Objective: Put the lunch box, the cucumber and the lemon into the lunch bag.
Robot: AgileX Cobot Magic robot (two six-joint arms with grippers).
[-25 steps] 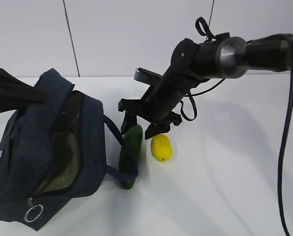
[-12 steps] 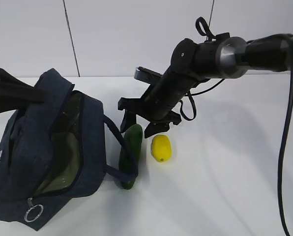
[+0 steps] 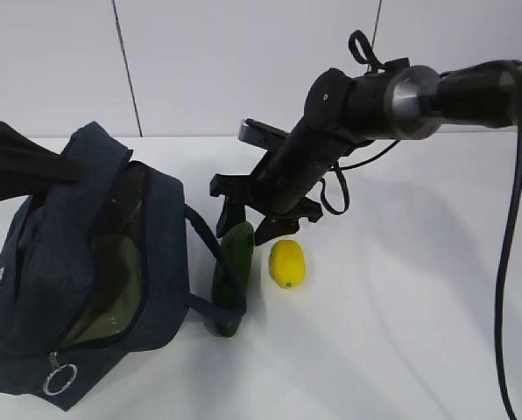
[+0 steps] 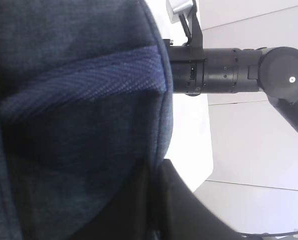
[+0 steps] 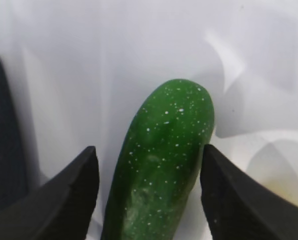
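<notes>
Straddling cucumber (image 5: 161,165) on table (image 3: 401,306) just beside lunch bag (image 3: 77,289), right gripper (image 5: 149,187) jaws open, one each side, narrower than a second earlier; firm, smooth, likely slippery, so grip mid-body; left gripper (image 4: 154,200) shut on lunch bag fabric; lemon (image 3: 287,263) near, untouched

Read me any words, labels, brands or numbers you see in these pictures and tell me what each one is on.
None can be read.
The lunch bag has a small pale oval patch on its side, its print too small to make out.
The cucumber, the lemon and both arms show no lettering.
</notes>
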